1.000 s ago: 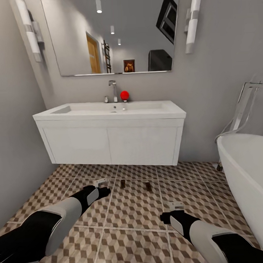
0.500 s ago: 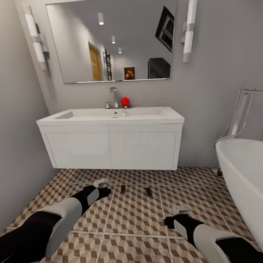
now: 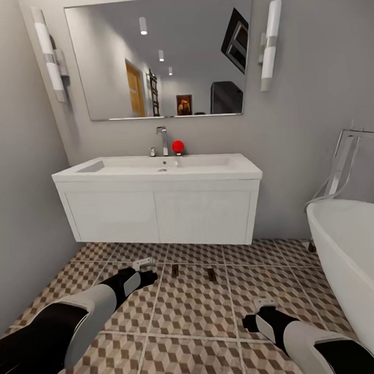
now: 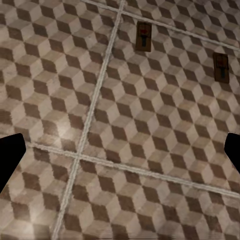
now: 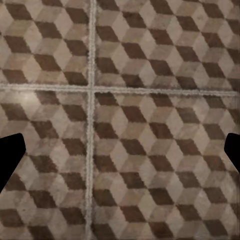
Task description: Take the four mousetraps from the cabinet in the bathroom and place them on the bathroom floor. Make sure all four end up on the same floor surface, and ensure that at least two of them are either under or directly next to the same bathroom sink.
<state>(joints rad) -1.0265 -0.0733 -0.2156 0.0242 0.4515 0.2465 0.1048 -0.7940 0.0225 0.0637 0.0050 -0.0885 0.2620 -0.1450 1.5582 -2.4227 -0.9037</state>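
Low on the bathroom floor [image 3: 192, 309], just before the sink [image 3: 160, 202]: two mousetraps [image 3: 175, 271] [image 3: 211, 274], long axes toward the wall, metal parts legible solely from the left wrist [image 4: 144, 36] [image 4: 221, 67]. Left gripper [image 4: 120, 155] and right gripper [image 5: 120, 155] spread wide, holding nothing (tips at frame edges). Whole head picture shifted since earlier: camera pulled back, mirror [image 3: 159, 55] fuller.

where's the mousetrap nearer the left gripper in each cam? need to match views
Head view: the mousetrap lies on the bathroom floor in front of the sink, just beyond the left gripper.
Left wrist view: the same mousetrap, near the upper edge.
Right wrist view: not in it.
Shared landmark: the second mousetrap beside it.
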